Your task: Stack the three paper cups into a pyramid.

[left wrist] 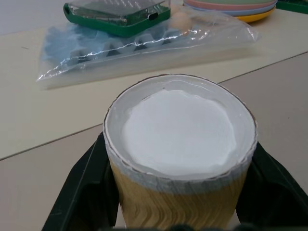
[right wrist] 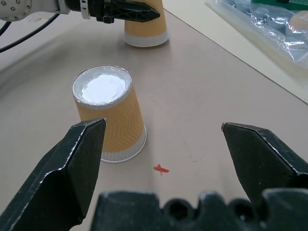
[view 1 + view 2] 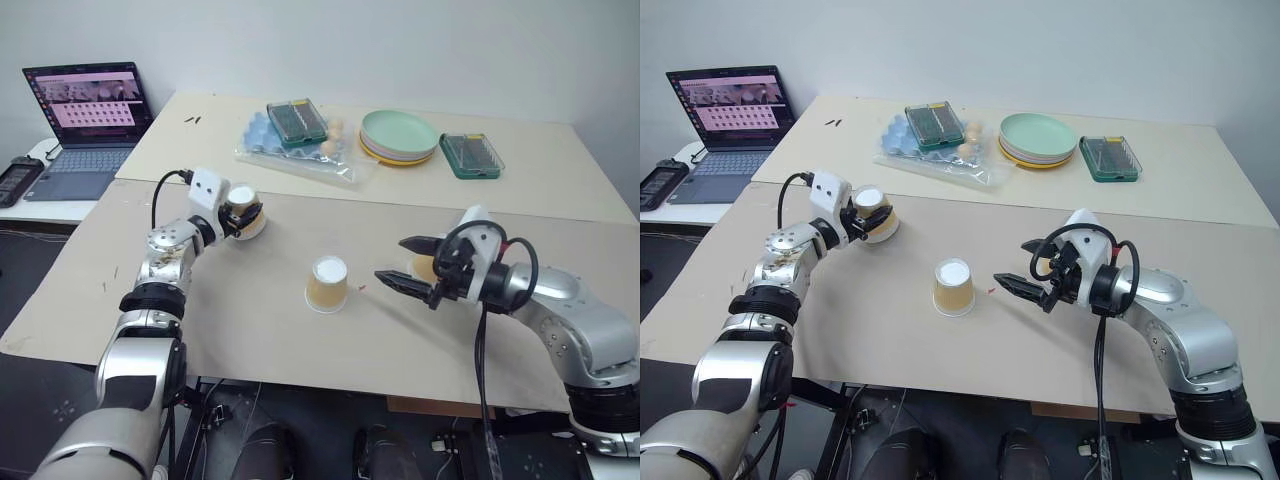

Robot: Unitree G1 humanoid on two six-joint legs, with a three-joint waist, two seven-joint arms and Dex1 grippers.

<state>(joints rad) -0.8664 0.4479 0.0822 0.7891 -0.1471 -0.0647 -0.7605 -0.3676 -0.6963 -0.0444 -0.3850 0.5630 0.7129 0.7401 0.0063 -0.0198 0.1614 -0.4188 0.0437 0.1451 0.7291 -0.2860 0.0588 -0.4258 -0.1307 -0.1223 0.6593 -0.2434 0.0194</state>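
Observation:
Three tan paper cups stand upside down, white bases up. My left gripper (image 3: 238,214) is shut on the left cup (image 3: 874,212), its fingers (image 1: 82,192) pressed against both sides of that cup (image 1: 178,130). Whether the cup rests on the table I cannot tell. The middle cup (image 3: 327,284) stands free on the table, also seen as the nearer cup (image 2: 109,113) in the right wrist view. My right gripper (image 3: 390,260) hangs open just right of it, jaws wide and empty (image 2: 162,125). The third cup (image 3: 424,267) shows partly behind the right gripper's fingers.
On the far table lie a plastic bag (image 3: 300,155) with a blue tray and eggs, two green boxes (image 3: 296,122) (image 3: 471,155) and stacked plates, green on top. A laptop (image 3: 85,115) stands at the far left. A small red mark (image 2: 161,168) is beside the middle cup.

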